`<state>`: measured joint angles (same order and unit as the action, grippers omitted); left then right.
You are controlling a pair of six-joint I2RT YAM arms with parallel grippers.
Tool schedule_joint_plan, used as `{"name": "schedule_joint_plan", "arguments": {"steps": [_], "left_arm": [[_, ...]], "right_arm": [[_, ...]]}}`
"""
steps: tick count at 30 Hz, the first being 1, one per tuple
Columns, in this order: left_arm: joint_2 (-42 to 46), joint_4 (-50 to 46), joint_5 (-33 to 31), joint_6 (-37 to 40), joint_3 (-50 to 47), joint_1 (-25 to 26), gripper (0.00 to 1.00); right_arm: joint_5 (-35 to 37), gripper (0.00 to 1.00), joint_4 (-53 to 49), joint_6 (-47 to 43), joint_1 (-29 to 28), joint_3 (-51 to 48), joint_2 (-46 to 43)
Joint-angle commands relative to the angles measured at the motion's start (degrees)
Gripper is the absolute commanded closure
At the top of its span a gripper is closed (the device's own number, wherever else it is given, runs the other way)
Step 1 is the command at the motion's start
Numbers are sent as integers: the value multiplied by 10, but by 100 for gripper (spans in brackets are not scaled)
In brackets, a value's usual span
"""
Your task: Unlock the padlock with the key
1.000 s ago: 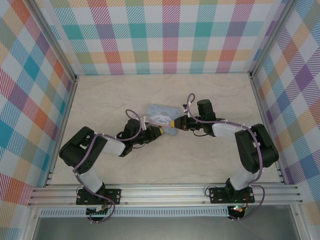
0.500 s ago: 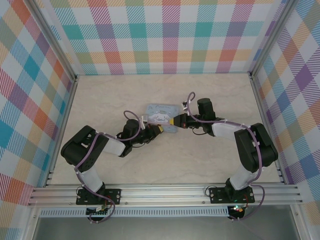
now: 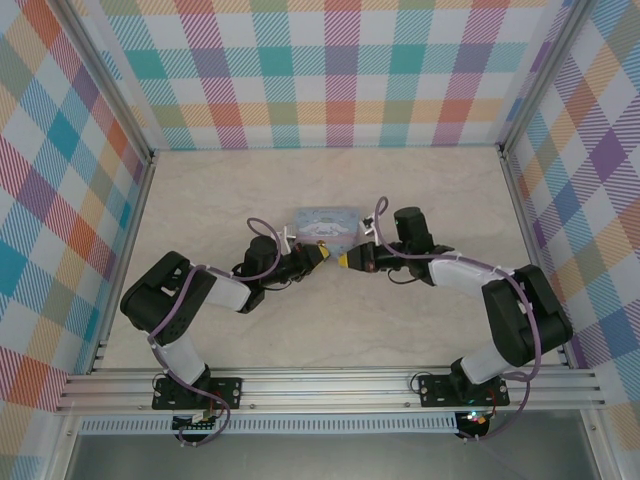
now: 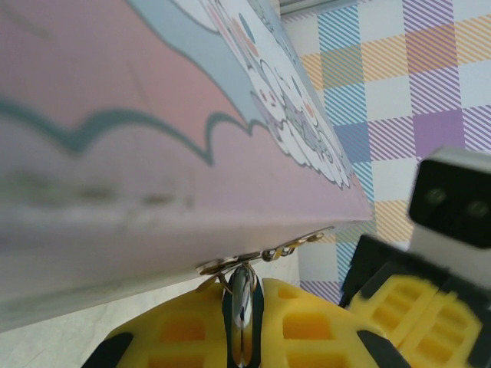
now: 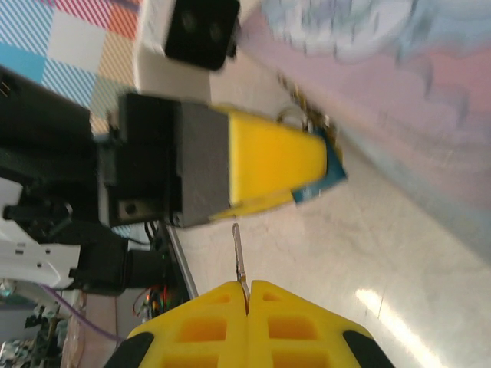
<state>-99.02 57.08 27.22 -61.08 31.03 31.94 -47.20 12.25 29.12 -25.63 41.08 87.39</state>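
padlock point(image 5: 332, 176) mostly hidden in left claw point(image 5: 313, 159), tin point(image 5: 399, 54) blurred

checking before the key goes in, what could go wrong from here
1. The key is pinched only by its end in the right fingers, so it may pivot or slip when pushed.
2. The padlock is mostly covered by the left fingers and its keyhole isn't visible, so the key could miss.
3. The padlock sits close against the tin, so a push might shove the tin.

Overhead view, wrist views close on tin point(image 4: 153, 115)
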Motion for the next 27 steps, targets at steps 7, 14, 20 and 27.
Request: {"name": "schedule_joint_plan", "arguments": {"steps": [7,14,20,27], "left_arm": [[19,41,39,23,22,-5,100],[13,47,51,28,25,-5,100],[13,44,62,34,28,-5,100],[9,-20,27,85,21,-5,100]], "right_arm": [[12,99,-33,-23,-22,11,40],[30,99,-23,-13,-22,23,66],[26,99,-5,-4,-22,32,75],[58,99,-50,-38,-21,37,52]]}}
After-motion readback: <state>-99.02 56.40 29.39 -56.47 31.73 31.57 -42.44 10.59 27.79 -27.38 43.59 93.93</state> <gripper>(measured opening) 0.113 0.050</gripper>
